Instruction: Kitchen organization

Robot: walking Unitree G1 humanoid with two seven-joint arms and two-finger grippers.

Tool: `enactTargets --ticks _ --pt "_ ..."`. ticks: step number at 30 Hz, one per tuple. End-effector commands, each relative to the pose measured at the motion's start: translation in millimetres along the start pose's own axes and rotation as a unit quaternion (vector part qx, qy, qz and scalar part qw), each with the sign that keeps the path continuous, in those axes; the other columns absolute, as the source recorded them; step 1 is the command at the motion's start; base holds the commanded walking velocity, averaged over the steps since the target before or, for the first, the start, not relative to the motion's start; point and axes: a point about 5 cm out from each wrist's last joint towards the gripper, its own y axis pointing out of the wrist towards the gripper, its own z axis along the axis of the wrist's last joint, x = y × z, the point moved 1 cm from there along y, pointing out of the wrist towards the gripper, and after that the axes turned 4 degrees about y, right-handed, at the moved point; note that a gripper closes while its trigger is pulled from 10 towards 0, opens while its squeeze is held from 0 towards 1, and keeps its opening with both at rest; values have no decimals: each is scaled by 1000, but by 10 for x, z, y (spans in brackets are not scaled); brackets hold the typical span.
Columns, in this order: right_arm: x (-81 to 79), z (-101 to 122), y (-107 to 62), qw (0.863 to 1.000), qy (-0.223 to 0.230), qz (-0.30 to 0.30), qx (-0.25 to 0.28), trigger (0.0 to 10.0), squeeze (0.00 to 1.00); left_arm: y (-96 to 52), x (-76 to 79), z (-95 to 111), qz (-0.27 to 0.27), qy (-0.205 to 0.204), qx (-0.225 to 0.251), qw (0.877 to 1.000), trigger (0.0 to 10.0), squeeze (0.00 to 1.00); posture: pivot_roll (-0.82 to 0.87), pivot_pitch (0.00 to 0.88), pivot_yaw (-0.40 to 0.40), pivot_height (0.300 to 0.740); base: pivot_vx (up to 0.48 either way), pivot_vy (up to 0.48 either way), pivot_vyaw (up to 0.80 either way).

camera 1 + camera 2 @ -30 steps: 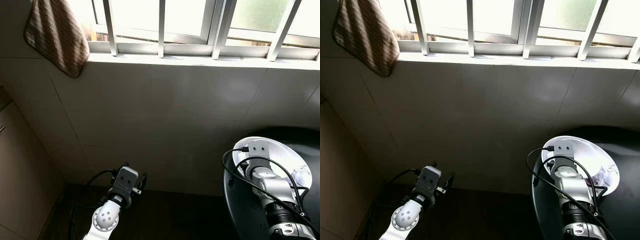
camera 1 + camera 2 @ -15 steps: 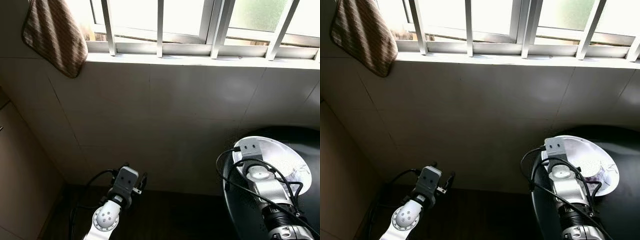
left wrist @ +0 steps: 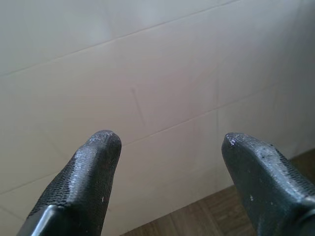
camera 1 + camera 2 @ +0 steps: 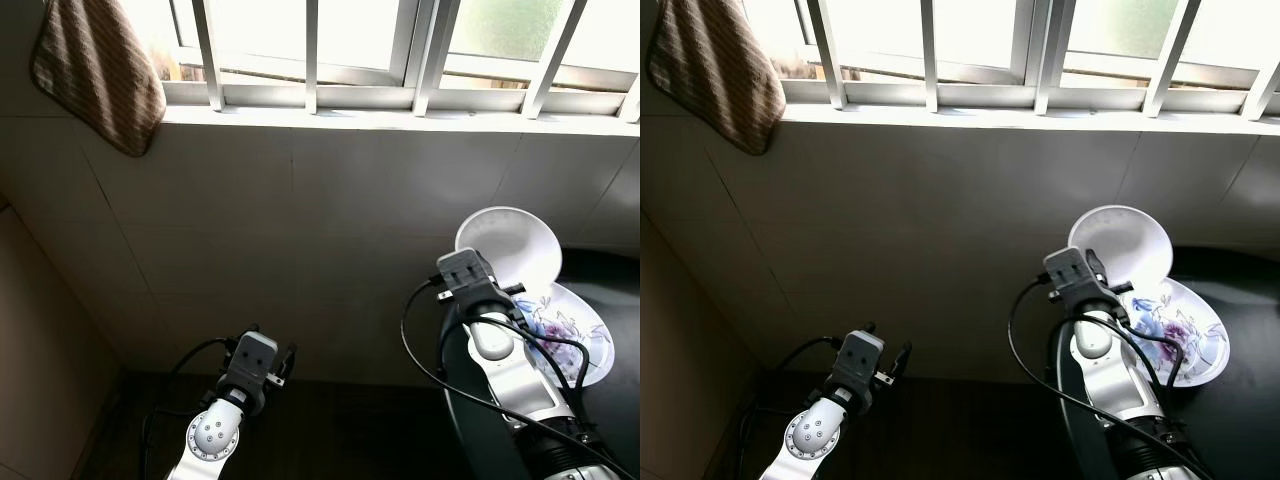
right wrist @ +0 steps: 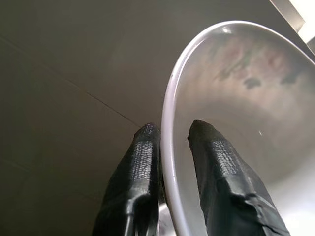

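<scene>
1. The bowl point(image 4: 507, 246), white, hangs tilted above the flowered plate point(image 4: 572, 335), its rim pinched by the right hand point(image 5: 170, 135), one finger inside and one outside, likely so it lifts clear.
2. The plate rests on the dark tabletop point(image 4: 610, 275) beneath.
3. The left hand point(image 3: 167, 147), left of the bowl and lower, is spread apart and empty, facing the tiled wall point(image 4: 300, 220).

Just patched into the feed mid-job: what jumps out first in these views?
The right hand holds a white bowl by its rim, tilted up against the pale tiled wall, one finger inside and one outside. Just below it, a white dish with a blue and purple flower print rests on the dark round surface. The left hand is open, low near the wall.
</scene>
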Motion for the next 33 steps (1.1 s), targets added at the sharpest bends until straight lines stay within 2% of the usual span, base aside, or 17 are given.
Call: enactTargets --ticks 1,3,10,12,17,20,33 --pt "-156 170 -43 998 -6 38 51 0 0 -12 -14 -23 4 -5 -3 1000 10000 0 71 0 -47 740 0 0 800" --pt "-274 223 -101 995 -11 70 75 0 0 -12 -15 -21 4 -6 -2 1000 10000 0 75 0 -49 740 0 0 800" --pt "-431 188 -211 987 -22 125 94 0 0 -10 -19 -19 5 -8 -2 1000 10000 0 74 0 -50 740 0 0 800" --pt "-517 80 -266 984 -25 156 81 0 0 -9 -23 -14 8 -11 1 1000 10000 0 74 0 -52 740 0 0 800" --pt "-631 -116 -370 981 -30 183 53 0 0 -11 -37 7 15 -20 9 1000 10000 0 76 0 -57 740 0 0 800" --pt "-664 -153 -405 980 -27 189 48 0 0 -11 -39 2 16 -20 6 1000 10000 0 74 0 -57 740 0 119 800" --pt "-696 -190 -420 980 -23 189 50 0 0 -2 -43 8 15 -21 8 1000 10000 0 75 0 -55 740 0 462 800"
